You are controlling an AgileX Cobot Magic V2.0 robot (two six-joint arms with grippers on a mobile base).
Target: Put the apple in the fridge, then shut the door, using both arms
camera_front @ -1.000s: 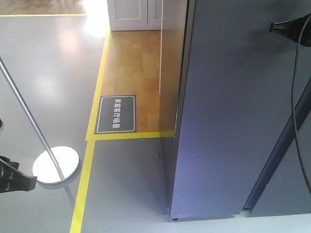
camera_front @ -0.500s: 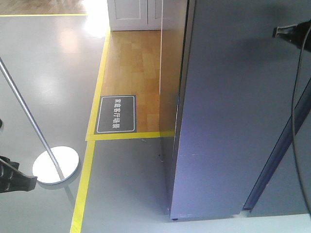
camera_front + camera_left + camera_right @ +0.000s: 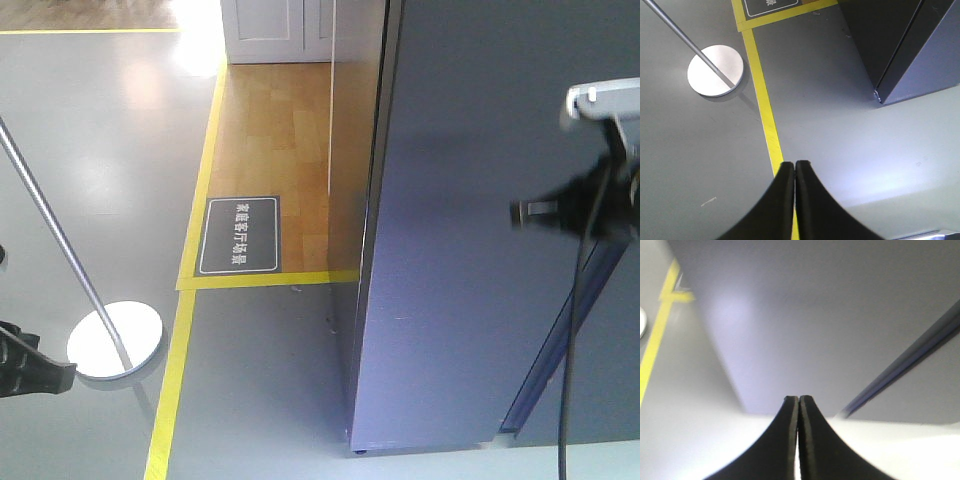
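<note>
Door (image 3: 470,230): seen closed, flush with the fridge (image 3: 352,200).
Right gripper (image 3: 798,400): clenched, empty, at 3 o'clock before the door.
Left gripper (image 3: 794,165): clenched, empty, above yellow floor tape (image 3: 765,120).

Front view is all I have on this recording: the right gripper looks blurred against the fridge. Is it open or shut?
Observer: Shut. In the right wrist view the right gripper has its fingers pressed together with nothing between them.
Operator: And the left one? I only see a black bit at the frame edge.
Observer: The left gripper is also shut and empty, hanging over the grey floor by the yellow tape line.
Operator: Any apple in the wrist views?
Observer: None. The right wrist view shows mostly the fridge's dark grey front; the door looks closed, with no interior visible.
</note>
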